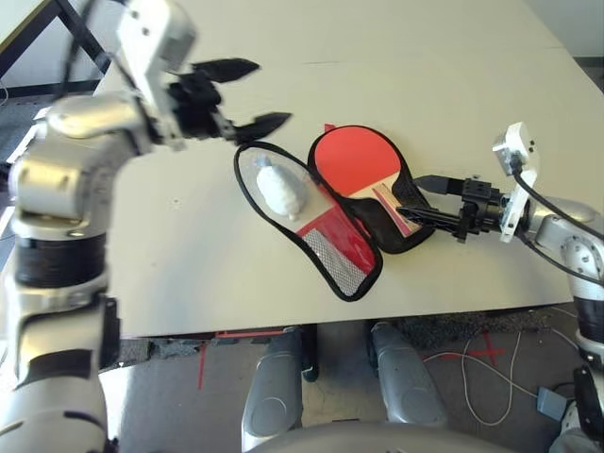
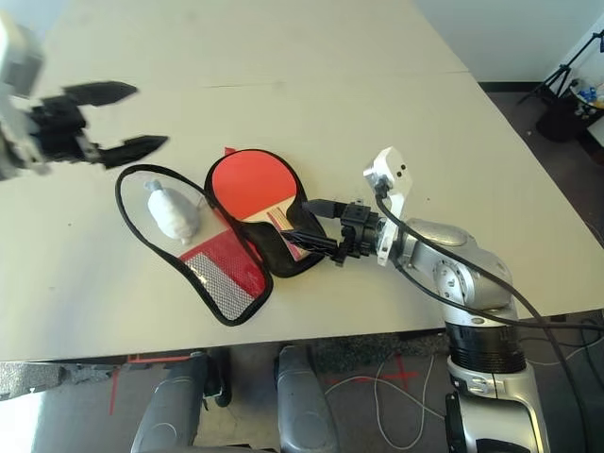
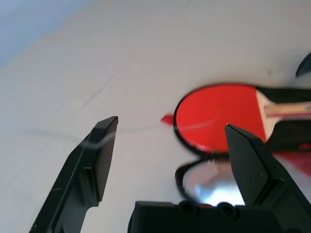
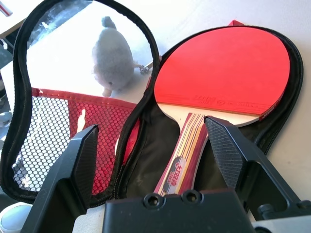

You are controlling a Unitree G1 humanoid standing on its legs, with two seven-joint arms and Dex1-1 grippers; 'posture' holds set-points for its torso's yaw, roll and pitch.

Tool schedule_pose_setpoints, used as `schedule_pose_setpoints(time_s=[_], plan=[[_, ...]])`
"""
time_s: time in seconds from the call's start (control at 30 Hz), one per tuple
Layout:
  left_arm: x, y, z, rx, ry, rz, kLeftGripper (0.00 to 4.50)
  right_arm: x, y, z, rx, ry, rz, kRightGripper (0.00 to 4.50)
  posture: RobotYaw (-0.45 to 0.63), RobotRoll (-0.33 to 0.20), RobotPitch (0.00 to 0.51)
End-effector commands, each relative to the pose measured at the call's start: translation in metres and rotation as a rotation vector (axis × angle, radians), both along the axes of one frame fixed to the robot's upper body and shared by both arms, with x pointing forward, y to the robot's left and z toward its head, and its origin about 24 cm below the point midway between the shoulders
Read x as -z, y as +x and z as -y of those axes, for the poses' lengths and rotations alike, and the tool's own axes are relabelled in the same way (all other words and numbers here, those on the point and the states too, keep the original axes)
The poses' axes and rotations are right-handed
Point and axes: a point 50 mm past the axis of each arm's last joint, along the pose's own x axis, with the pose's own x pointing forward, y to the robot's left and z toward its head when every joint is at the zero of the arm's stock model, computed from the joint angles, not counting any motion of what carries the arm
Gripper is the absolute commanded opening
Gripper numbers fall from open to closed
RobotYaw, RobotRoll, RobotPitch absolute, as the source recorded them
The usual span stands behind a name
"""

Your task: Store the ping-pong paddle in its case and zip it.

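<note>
Paddle: the ping-pong paddle (image 1: 354, 159) lies red face up on the black-lined half of the case (image 1: 332, 209), round head toward 12 o'clock, wooden handle running down toward 5 o'clock; as far as the head views show, head and handle sit inside the zipper edging.

Case: wide open, butterflied flat on the table (image 1: 453, 85). The paddle's half is at 3 o'clock of the pair; the lid half, with a clear window and a red mesh pocket, is folded out toward 9 o'clock and touches it along the hinge.

Plush toy: a small white fluffy plush toy (image 1: 280, 189) shows in the window of the lid half (on top of the clear panel or under it, I cannot tell).

Left gripper: the left gripper (image 1: 243, 94) is spread wide and empty, raised above the table at about 10 o'clock of the case, apart from its rim.

Right gripper: the right gripper (image 4: 160, 150) is also spread wide with nothing in it, low at 4 o'clock of the case; its fingers flank the handle end without pinching it.

Done: the storing step looks finished, since the paddle rests in its half and no hand grips it.

Left: the lid half must be folded over the paddle and the zipper run round the edge (neither begun, by the look of it).

Likely snag: if the toy does sit on the lid, it may get in the way of the fold.
</note>
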Motion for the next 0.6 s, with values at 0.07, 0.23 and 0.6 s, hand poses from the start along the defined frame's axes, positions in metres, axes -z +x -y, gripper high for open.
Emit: schedule_pose_setpoints(time_s=[0.07,0.23,0.6], plan=[[0.008,-0.013,-0.027,-0.053,0.052,-0.058,4.50,-0.002,0.004,0.003,-0.014,0.003,0.003,4.48,0.03,0.000,0.250],[0.024,-0.027,-0.046,-0.115,0.132,-0.167,4.50,-0.004,0.009,0.006,-0.006,0.009,0.010,4.48,0.04,0.000,0.255],[0.061,-0.030,0.004,0.047,0.077,-0.330,4.50,-0.009,0.016,0.013,0.005,0.016,0.017,4.48,0.04,0.000,0.255]])
